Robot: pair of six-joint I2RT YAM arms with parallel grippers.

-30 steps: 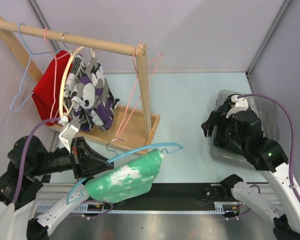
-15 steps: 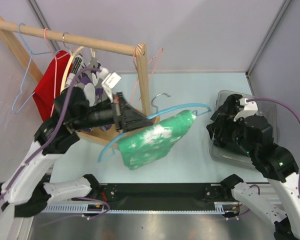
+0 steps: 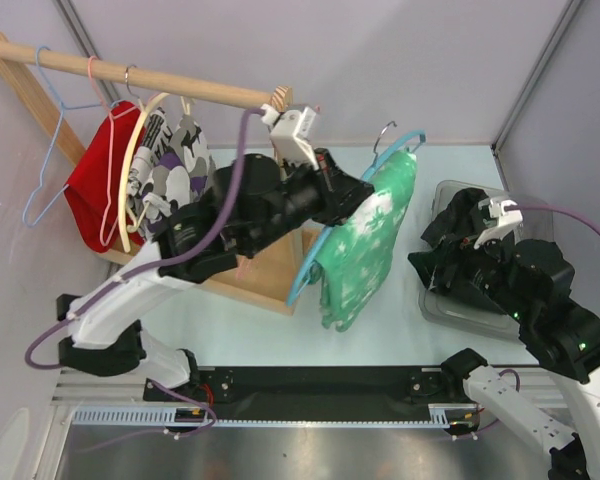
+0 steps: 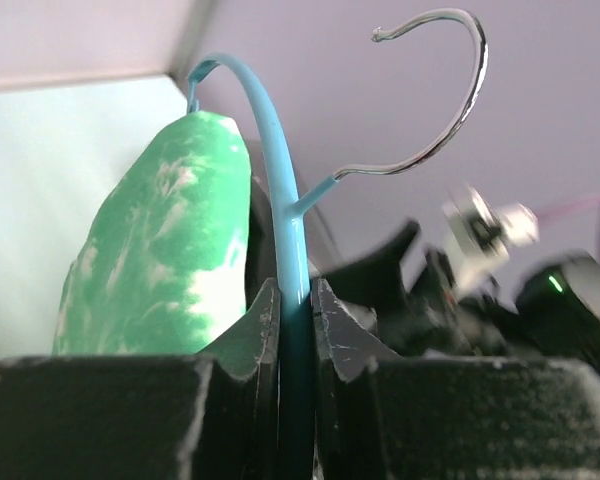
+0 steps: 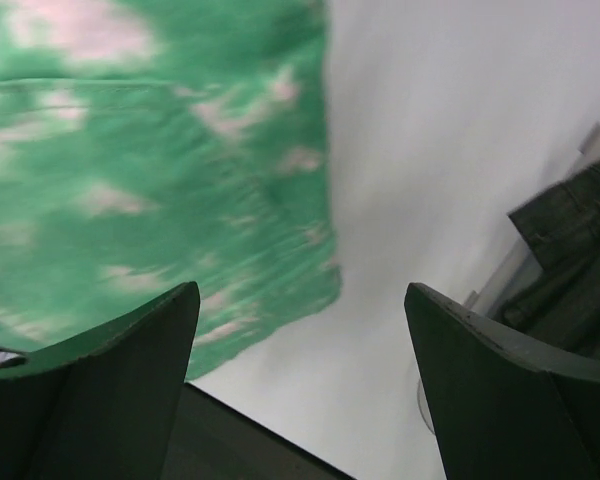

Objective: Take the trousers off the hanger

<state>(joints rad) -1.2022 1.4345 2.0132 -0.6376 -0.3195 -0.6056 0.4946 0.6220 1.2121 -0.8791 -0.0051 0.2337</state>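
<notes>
Green trousers with white blotches [image 3: 365, 245] hang on a blue hanger [image 3: 302, 280] with a metal hook [image 3: 384, 130]. My left gripper [image 3: 352, 197] is shut on the hanger's blue bar and holds it in the air right of the wooden rack. In the left wrist view the bar [image 4: 280, 190] runs up between my shut left gripper [image 4: 295, 320], with the trousers [image 4: 160, 250] to its left and the hook [image 4: 450, 100] above. My right gripper [image 3: 428, 262] is open and empty, just right of the trousers. In the right wrist view the gripper [image 5: 300, 380] is wide open, below the trousers [image 5: 150, 150].
A wooden clothes rack [image 3: 180, 85] stands at the back left with a red garment [image 3: 90, 185], a camouflage garment [image 3: 175, 185] and pink and light blue hangers. A clear bin [image 3: 540, 220] with dark clothing [image 5: 570, 250] sits under the right arm.
My left arm has swung the hanger and trousers from the near left up and right, to beside my right gripper. The trousers now hang more vertically. The right arm shifted slightly.
</notes>
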